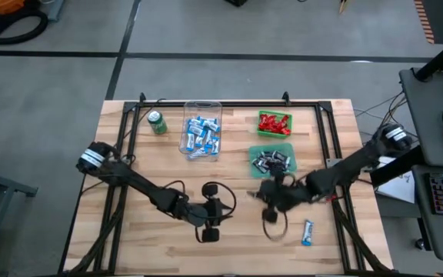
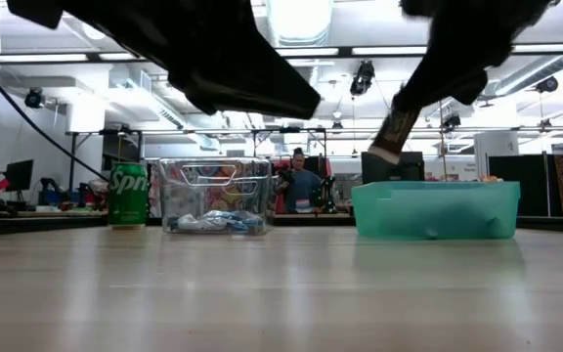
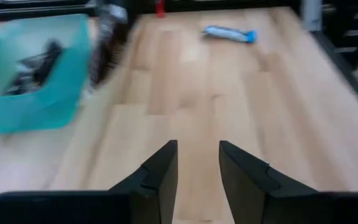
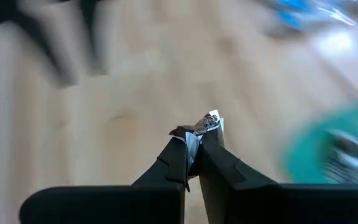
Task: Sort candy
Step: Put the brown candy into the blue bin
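Black-and-silver wrapped candy bar (image 4: 199, 128) hanging pinched in right gripper (image 4: 193, 144), just short of teal plastic bin (image 1: 271, 160). Step: carrying. Next, likely: moving over bin, releasing. Left gripper (image 3: 197, 163) hovering partly parted, empty; blue-and-white bar (image 1: 308, 231) waiting on wooden table (image 1: 129, 246).

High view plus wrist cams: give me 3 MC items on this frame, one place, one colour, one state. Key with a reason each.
1. Where does the loose blue-and-white candy lie?
A. on bare table by the right arm
B. in the clear bin
C. beside the soda can

2. What colour is the candy in the small green tray?
A. blue
B. red
C. black

3. What is the right gripper doing?
A. open, empty
B. shut on a dark-wrapped candy
C. shut on the can

Key:
1 A: the blue-and-white candy sits alone on the wood.
2 B: the green tray holds red wrappers.
3 B: the right gripper pinches the dark-wrapped candy.
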